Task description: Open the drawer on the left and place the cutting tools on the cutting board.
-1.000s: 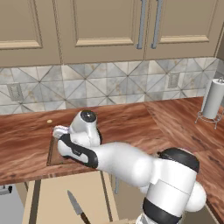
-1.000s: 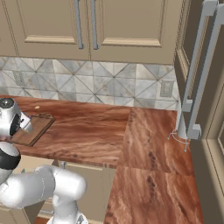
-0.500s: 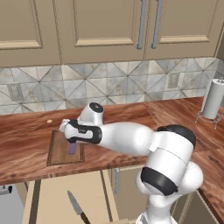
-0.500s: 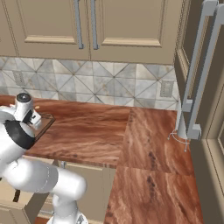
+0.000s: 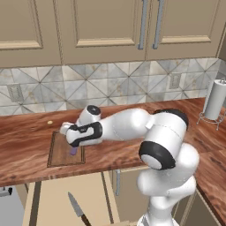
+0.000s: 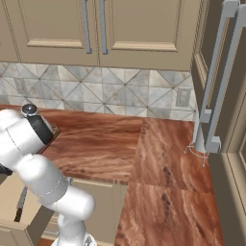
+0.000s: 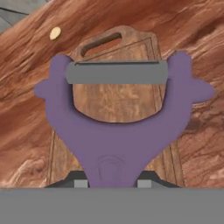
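Beige cabinets and a tiled backsplash stood behind the brown wooden counter (image 5: 26, 150). Below its front edge the drawer (image 5: 53, 201) gaped open, the knife (image 5: 76, 207) still lying inside, well below the jaws. Over the last second the arm had shifted a little, the gripper (image 5: 73, 143) staying above the cutting board (image 5: 59, 154). Its jaws were nearly closed, pinching the purple peeler (image 7: 118, 127) by the handle, head held level above the board. Releasing looked next.
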